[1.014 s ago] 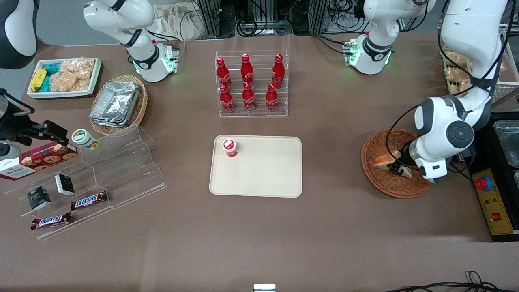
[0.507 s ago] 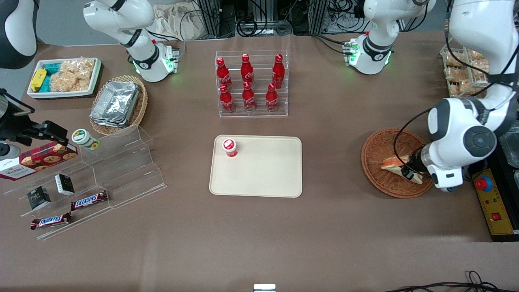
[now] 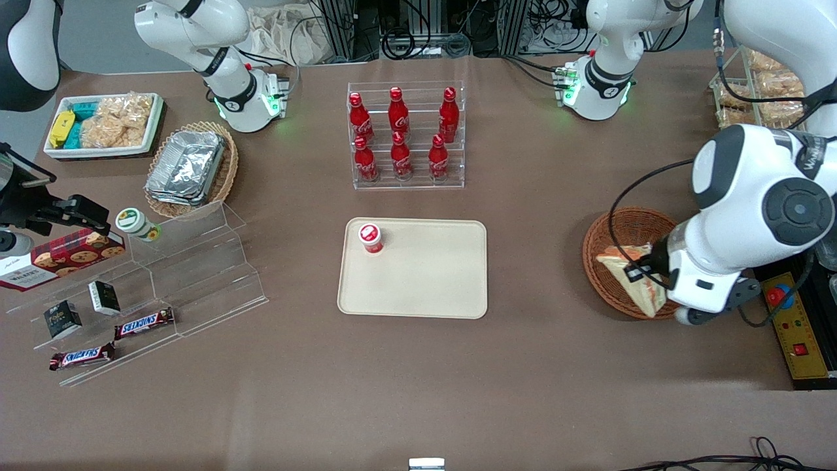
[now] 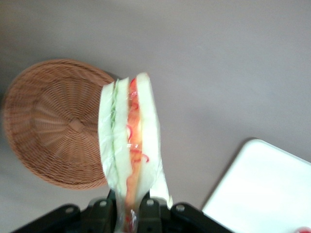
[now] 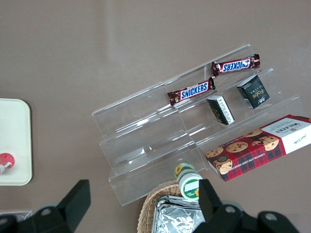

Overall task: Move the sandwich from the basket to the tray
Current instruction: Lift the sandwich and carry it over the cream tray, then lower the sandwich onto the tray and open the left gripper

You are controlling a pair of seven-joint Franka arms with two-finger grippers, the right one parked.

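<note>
My left gripper is shut on the sandwich, a pale bread wedge with orange-red and green layers. It hangs lifted above the round reddish-brown wicker basket, over the basket's edge nearer the front camera. The basket holds nothing else. The beige rectangular tray lies flat in the middle of the table, toward the parked arm from the basket. A small red-capped cup stands in one tray corner.
A clear rack of red cola bottles stands farther from the camera than the tray. Toward the parked arm's end lie an oval wicker basket with foil containers, a white snack bin and clear stepped shelves. A control box sits beside the basket.
The gripper has risen out of the basket with the sandwich, which now hangs higher and nearer the front camera. The arm's wrist has lifted and looms larger.
</note>
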